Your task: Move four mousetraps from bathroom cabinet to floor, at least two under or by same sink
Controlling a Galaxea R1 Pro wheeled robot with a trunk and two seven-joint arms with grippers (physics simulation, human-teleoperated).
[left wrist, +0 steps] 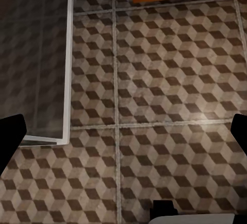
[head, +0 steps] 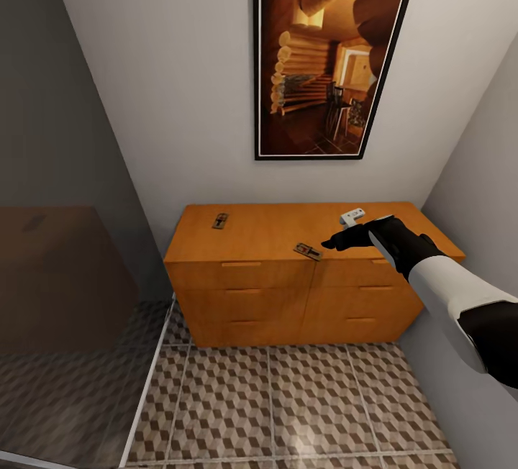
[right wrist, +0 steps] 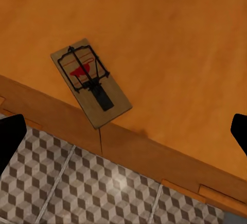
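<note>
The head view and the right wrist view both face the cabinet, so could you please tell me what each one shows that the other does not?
Head view alone: a second mousetrap near the cabinet top's back left, a framed picture on the wall, and the right gripper reaching in.

Right wrist view alone: the near mousetrap's red mark and dark wire.

Both: the near mousetrap at the front edge of the cabinet, and the bathroom floor.

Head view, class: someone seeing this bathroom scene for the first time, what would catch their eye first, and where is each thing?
The orange-brown cabinet against the back wall stands out, with a tall framed picture of a log interior hanging above it. Two mousetraps lie on its top: one at the front edge, just ahead of the right hand, another farther back to the left. Below spreads the cube-patterned bathroom floor.
</note>
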